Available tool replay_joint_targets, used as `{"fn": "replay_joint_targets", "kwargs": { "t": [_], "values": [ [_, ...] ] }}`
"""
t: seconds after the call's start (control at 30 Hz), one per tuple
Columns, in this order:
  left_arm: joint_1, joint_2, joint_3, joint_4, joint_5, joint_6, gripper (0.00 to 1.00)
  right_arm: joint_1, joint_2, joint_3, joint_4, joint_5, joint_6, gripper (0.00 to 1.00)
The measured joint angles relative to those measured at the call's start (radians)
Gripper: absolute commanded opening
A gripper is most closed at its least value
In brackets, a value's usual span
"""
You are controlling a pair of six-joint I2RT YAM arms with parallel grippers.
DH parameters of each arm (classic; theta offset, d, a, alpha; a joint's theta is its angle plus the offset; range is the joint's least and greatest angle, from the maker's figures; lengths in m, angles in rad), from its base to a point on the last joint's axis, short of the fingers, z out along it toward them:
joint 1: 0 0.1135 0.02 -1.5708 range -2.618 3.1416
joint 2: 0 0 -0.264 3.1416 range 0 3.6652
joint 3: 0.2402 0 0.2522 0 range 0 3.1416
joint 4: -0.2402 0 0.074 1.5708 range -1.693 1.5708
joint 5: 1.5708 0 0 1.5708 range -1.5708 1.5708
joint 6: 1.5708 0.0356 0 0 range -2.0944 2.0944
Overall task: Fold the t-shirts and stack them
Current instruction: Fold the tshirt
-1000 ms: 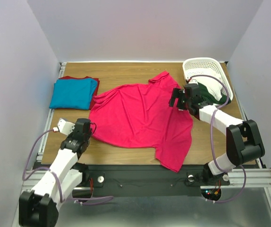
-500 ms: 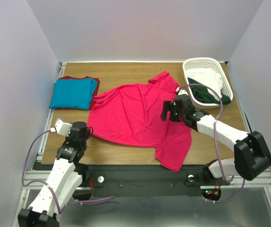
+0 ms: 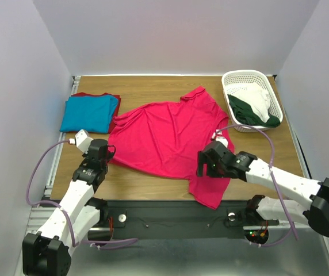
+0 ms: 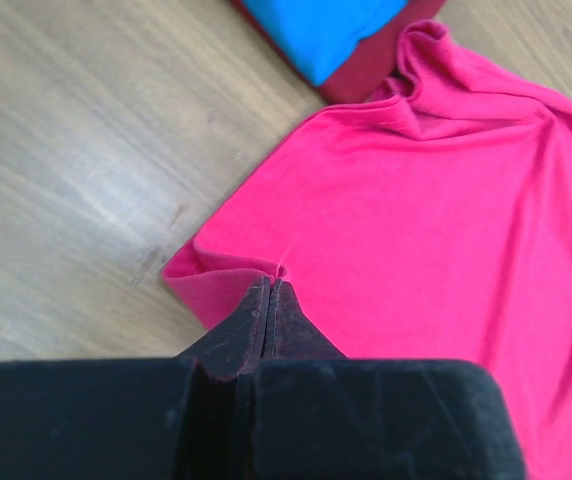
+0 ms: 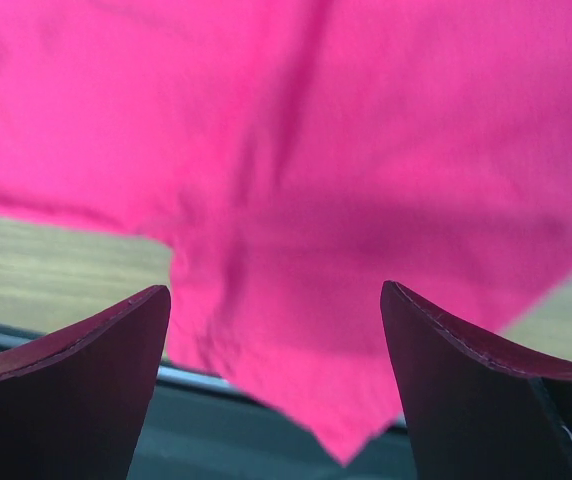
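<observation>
The crimson-pink t-shirt lies spread open in the middle of the table, one sleeve hanging over the near edge. My left gripper is shut on its lower left edge, and the cloth puckers at the fingertips. Above the shirt's near right part hovers my right gripper, its jaws wide open with nothing between them. At the back left, a folded turquoise-blue t-shirt rests on a folded dark red one; both show in the left wrist view as turquoise over dark red.
A white lattice basket stands at the back right holding white cloth and dark green cloth. The dark rail at the table's near edge runs under the hanging sleeve. Bare wood lies left of the pink shirt.
My right arm has swung from beside the basket toward the near edge and now hangs over the shirt's lower right part. The left gripper shifted slightly at the shirt's left edge and stayed shut.
</observation>
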Motion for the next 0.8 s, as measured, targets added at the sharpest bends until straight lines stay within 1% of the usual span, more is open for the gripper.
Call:
{"fn": "replay_joint_targets", "kwargs": {
  "t": [0.13, 0.23, 0.33, 0.53, 0.6, 0.7, 0.8],
  "values": [
    [0.000, 0.005, 0.004, 0.034, 0.018, 0.039, 0.00, 0.069, -0.041, 0.000, -0.124, 0.032, 0.108, 0.90],
    [0.000, 0.005, 0.004, 0.051, 0.023, 0.055, 0.00, 0.122, -0.061, -0.001, -0.221, 0.042, 0.190, 0.87],
    [0.000, 0.005, 0.004, 0.063, 0.028, 0.066, 0.00, 0.160, -0.076, -0.006, -0.284, 0.040, 0.255, 0.86],
    [0.000, 0.006, 0.004, 0.071, 0.037, 0.074, 0.00, 0.233, -0.082, -0.066, -0.365, 0.011, 0.362, 0.81],
    [0.000, 0.006, 0.004, 0.072, 0.040, 0.074, 0.00, 0.246, -0.097, -0.082, -0.378, 0.001, 0.389, 0.80],
    [0.000, 0.007, 0.004, 0.074, 0.041, 0.076, 0.00, 0.259, -0.137, -0.101, -0.400, -0.007, 0.433, 0.74],
    [0.000, 0.007, 0.004, 0.077, 0.044, 0.077, 0.00, 0.263, -0.152, -0.109, -0.393, -0.011, 0.459, 0.72]
  ]
}}
